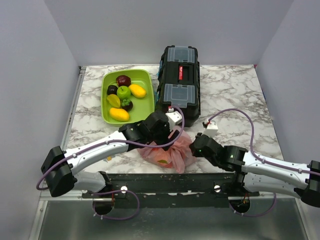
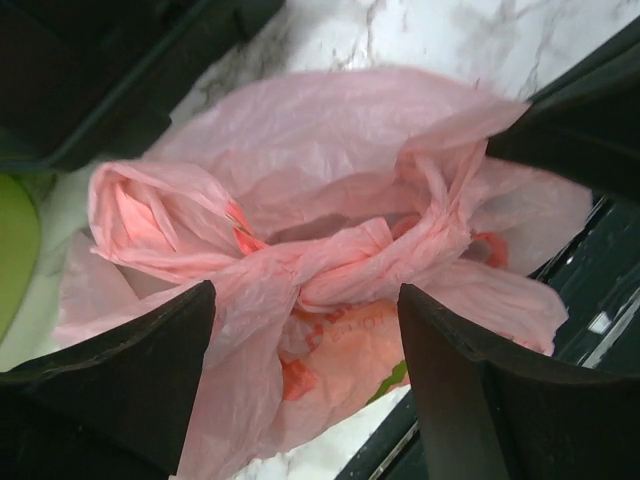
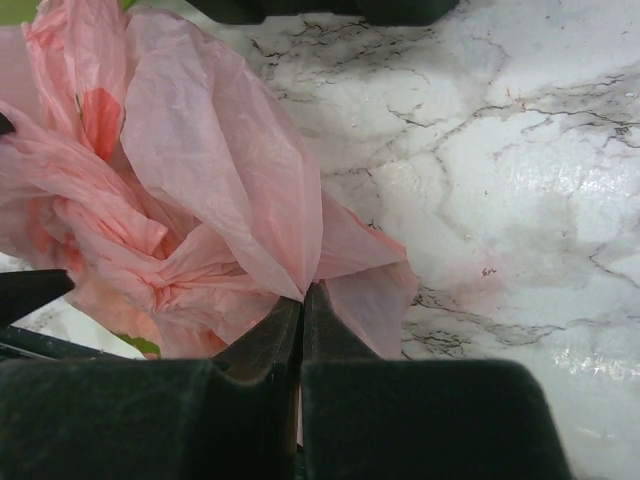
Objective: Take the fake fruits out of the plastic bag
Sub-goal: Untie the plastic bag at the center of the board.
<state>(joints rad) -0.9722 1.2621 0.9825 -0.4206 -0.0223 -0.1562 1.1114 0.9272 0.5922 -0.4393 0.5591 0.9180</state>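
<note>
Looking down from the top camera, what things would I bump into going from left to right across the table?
Green tray → black toolbox. The pink bag sits nearer, overlapping both, so I leave it out.

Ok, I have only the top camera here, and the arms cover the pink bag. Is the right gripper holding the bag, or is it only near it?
Observer: Holding. In the right wrist view the right gripper is shut on a thin fold of the pink plastic bag.
Operator: And the left gripper, is it closed also?
Observer: No. The left gripper is open above the bag, one finger on each side, gripping nothing.
Operator: Can you see an opening in the bag?
Observer: No open mouth shows. In the left wrist view the film is bunched into a twisted band across the top.
</note>
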